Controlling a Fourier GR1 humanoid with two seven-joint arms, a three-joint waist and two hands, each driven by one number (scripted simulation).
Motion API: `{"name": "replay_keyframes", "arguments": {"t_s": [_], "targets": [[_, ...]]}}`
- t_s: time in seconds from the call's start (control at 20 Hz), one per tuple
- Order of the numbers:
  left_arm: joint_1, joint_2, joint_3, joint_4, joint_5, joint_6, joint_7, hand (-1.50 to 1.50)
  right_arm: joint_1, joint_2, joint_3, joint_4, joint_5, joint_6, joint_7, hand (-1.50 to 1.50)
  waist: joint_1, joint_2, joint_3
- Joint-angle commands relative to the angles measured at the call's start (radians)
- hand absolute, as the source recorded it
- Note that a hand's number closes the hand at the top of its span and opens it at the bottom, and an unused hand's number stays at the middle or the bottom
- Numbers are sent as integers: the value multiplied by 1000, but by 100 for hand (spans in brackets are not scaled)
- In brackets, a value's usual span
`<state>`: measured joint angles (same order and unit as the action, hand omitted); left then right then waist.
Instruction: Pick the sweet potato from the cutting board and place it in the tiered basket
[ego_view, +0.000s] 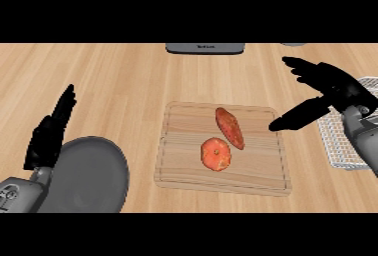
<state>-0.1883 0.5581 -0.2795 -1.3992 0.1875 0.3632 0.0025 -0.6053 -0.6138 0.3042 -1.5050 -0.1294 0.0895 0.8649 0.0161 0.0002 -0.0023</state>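
A long reddish-brown sweet potato (229, 128) lies on the wooden cutting board (255, 172) in the head view, with a rounder orange-red vegetable (215, 154) just below and left of it. My right hand (331, 86) hovers open to the right of the board, thumb pointing down-left toward the board's right edge, apart from the sweet potato. A white wire tiered basket (341, 142) shows at the right edge, partly hidden by my right forearm. My left hand (50, 131) rests open at the left, fingers up.
A grey round plate (88, 175) lies at the lower left beside my left forearm. A grey appliance (204, 48) sits at the counter's far edge, top centre. Bare wooden counter surrounds the board.
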Motion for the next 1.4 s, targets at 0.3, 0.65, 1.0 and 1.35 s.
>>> {"name": "replay_keyframes", "arguments": {"t_s": [0.3, 0.65, 1.0, 1.35], "targets": [[-55, -38, 46, 54, -36, -43, 9, 0, -181, 153, 41, 234, 47, 113, 188, -150, -9, 2, 2], [-18, -18, 76, -21, -50, -61, 64, 0, -262, 251, 72, 329, 77, 138, 281, -150, -5, 0, 2], [-1, -102, 46, -17, -137, -17, 63, 0, -238, 291, 81, 366, 124, 152, 266, -150, -12, 0, 2], [-8, -96, 95, -15, -140, -65, 70, 0, -110, 306, 166, 281, 230, 138, 209, -150, -16, -2, 2]]}}
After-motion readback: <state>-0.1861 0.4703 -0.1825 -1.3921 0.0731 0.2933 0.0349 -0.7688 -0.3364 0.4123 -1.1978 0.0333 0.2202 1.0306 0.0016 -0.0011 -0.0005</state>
